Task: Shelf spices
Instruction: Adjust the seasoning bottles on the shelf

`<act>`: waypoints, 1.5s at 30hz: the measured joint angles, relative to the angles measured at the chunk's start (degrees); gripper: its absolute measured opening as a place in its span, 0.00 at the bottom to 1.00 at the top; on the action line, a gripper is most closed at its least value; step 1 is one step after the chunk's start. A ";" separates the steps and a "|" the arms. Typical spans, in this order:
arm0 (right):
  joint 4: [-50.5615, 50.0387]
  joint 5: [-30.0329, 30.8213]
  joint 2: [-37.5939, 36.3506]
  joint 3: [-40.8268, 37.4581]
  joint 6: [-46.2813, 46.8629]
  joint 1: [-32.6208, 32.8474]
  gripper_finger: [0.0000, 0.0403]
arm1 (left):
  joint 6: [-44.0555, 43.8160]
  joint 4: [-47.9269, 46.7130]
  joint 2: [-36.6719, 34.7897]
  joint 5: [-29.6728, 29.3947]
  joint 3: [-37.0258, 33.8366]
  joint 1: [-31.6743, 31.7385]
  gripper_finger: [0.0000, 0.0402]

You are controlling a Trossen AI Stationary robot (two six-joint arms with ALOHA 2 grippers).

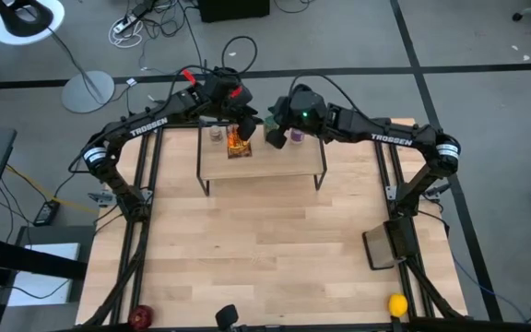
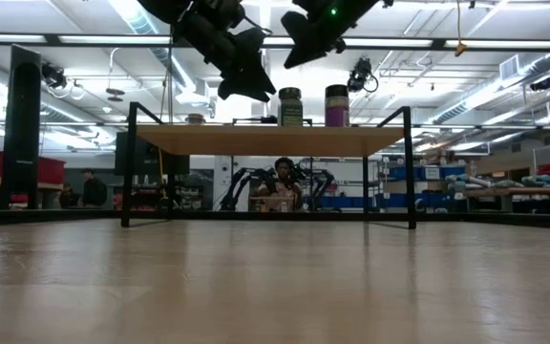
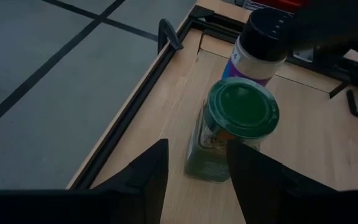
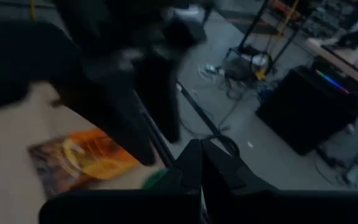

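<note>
Grey floor with taped lines and loose cables runs past the far edge of my wooden surface [image 1: 275,249], and the low view looks through to a lit workshop where a person sits behind the shelf [image 2: 265,140]. All the spices I can make out are on that shelf's board: the green-lidded jar [image 3: 232,127] just ahead of and below my left end effector [image 3: 197,163], whose fingers stand apart and empty, with the purple-labelled jar [image 3: 260,46] about a jar's width beyond it. The orange packet [image 1: 239,143] lies flat beneath the left end effector in the high view, and a tiny pale jar [image 1: 216,135] sits off to its side. My right end effector [image 4: 201,163] hovers above the jars with fingers closed on nothing. I judge placement is about done; lifting straight up avoids clipping the green lid or toppling its neighbour.
</note>
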 joint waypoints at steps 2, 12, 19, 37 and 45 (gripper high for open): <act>-1.65 0.20 -0.01 0.00 0.57 -0.95 0.00 | 0.02 0.04 0.02 0.47 0.00 0.00 0.42; -5.19 0.60 -0.47 0.00 2.30 -2.56 0.00 | -0.55 4.27 1.33 0.36 -0.02 -0.51 0.42; -5.78 1.89 -3.06 0.00 1.82 -2.51 0.00 | -0.48 4.36 1.33 0.15 -0.02 -0.37 0.42; -24.55 3.64 -10.94 -1.82 9.45 -2.42 0.00 | -0.33 8.33 0.69 0.27 0.02 -0.45 0.42; -26.28 3.90 -12.73 -4.47 11.52 -2.90 0.00 | 1.10 12.66 0.54 5.09 0.07 -3.39 0.42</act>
